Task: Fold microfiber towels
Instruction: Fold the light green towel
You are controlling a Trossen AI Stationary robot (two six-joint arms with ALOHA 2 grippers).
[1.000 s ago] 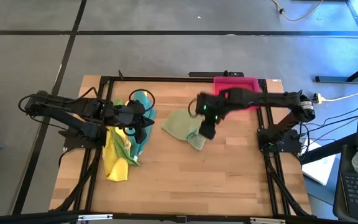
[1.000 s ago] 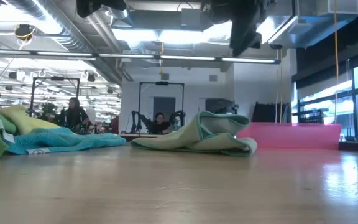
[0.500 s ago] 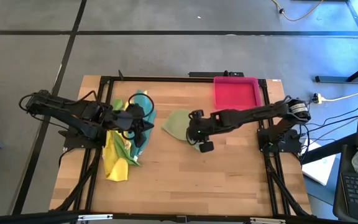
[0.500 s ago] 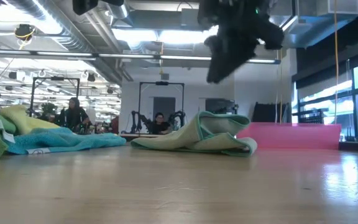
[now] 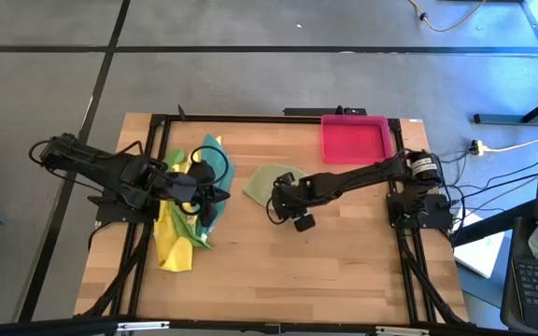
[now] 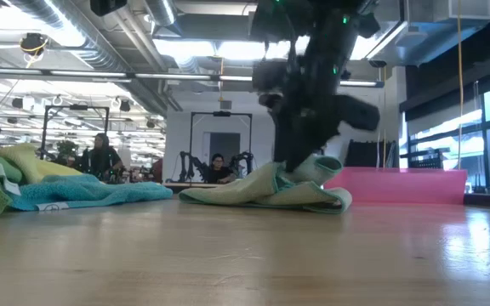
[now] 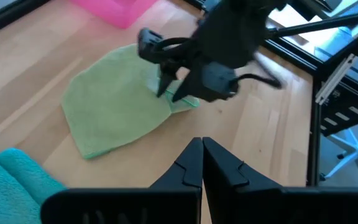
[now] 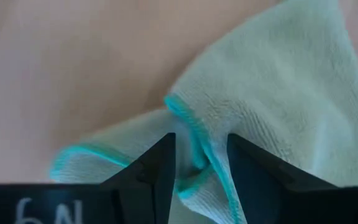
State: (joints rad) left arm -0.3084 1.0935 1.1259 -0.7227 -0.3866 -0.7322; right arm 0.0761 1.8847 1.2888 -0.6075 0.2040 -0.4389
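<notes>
The step in hand looks like picking up an edge of the pale olive towel [image 5: 267, 183], which lies rumpled near the middle of the worktop [image 5: 250, 271], just short of the pink tray [image 5: 353, 139]. The right end effector [image 8: 197, 168] is down at the towel's near corner, its fingers parted with the teal-stitched hem between them, not yet pinched. The left end effector [image 7: 202, 155] is closed and empty, hovering over the pile of yellow, green and teal towels [image 5: 190, 201] on the left side. Next move, I judge: close on that hem, lift, and draw the corner across to flatten or fold the cloth
</notes>
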